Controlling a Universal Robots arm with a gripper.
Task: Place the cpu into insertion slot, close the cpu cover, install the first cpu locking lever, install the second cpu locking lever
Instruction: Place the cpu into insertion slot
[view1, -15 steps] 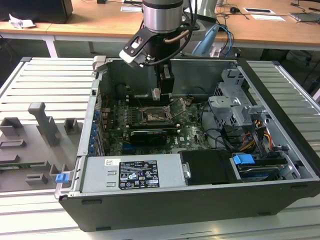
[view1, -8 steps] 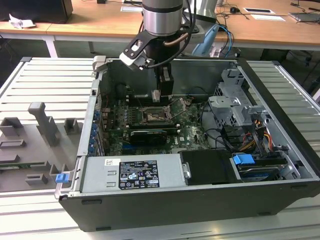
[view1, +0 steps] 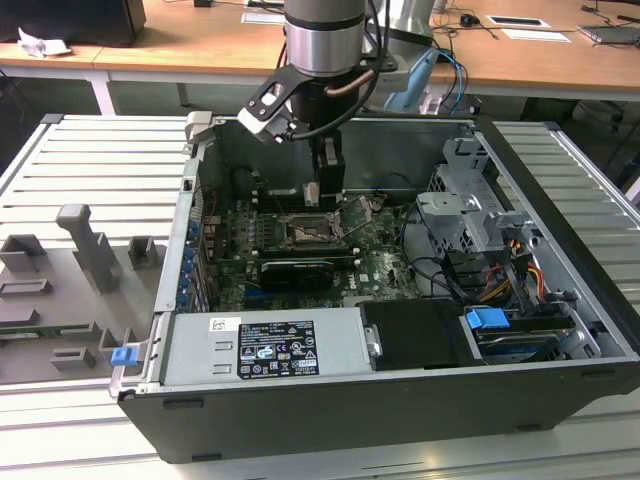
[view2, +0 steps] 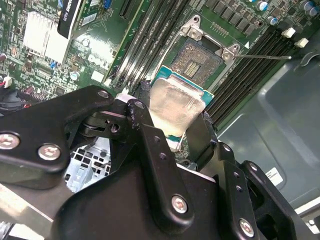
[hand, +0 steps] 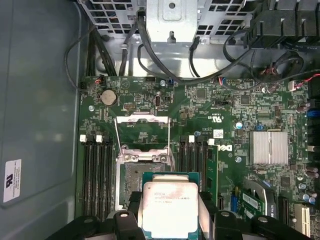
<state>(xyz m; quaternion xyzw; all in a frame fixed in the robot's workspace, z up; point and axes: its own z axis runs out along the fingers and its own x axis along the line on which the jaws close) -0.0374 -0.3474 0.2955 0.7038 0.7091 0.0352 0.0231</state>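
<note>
Grips the cpu (hand: 170, 212) by opposite edges in the gripper (view2: 172, 125), just above the open insertion slot (hand: 132, 182), near the swung-open cpu cover (hand: 142, 120); probably light, stiff, fragile underneath, so best pinched edge-only.

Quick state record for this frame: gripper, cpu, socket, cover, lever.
gripper: holding the cpu, inside the open pc case
cpu: gripped on two opposite edges, metal top facing the wrist cameras, above the socket, not seated
socket: empty, contacts exposed
cpu cover: swung open, off the socket
locking lever: thin rod sticking out beside the socket, looks unlatched
</note>
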